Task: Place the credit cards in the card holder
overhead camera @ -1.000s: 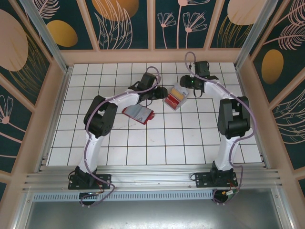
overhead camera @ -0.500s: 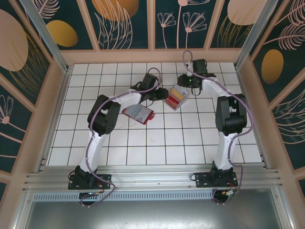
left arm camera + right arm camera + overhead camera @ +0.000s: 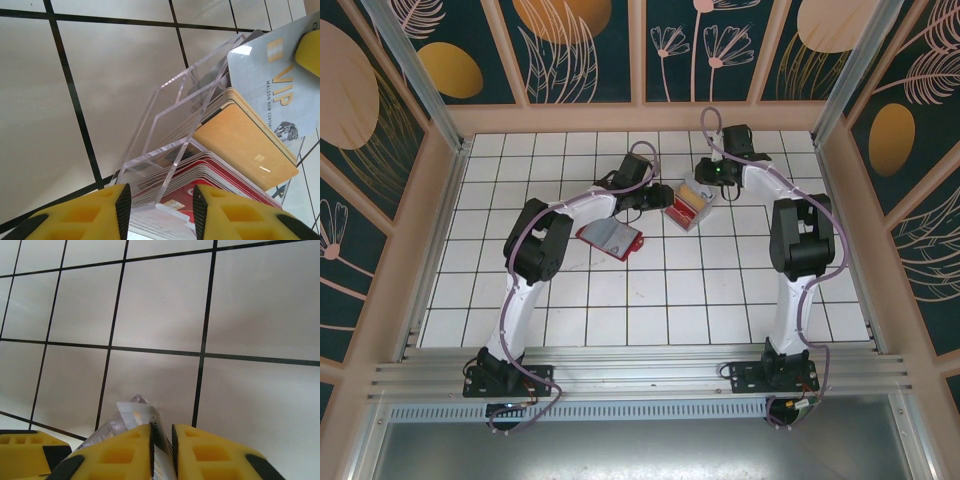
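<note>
the clear box stands just ahead of the left pincer, its near end between that pincer's parted jaws; whether the pads press on it i cannot tell. inside sit a stack of red cards nearest the pincer and a stack of tan cards beyond them. a grey card marked vip stands tilted at the far end, above the tan stack. the right pincer is closing around this card's edge, its fingers nearly together. the card holder lies on the table, near the left pincer on its near-left side. the box's lower edge and the red stack's end are cut off behind the fingers.
</note>
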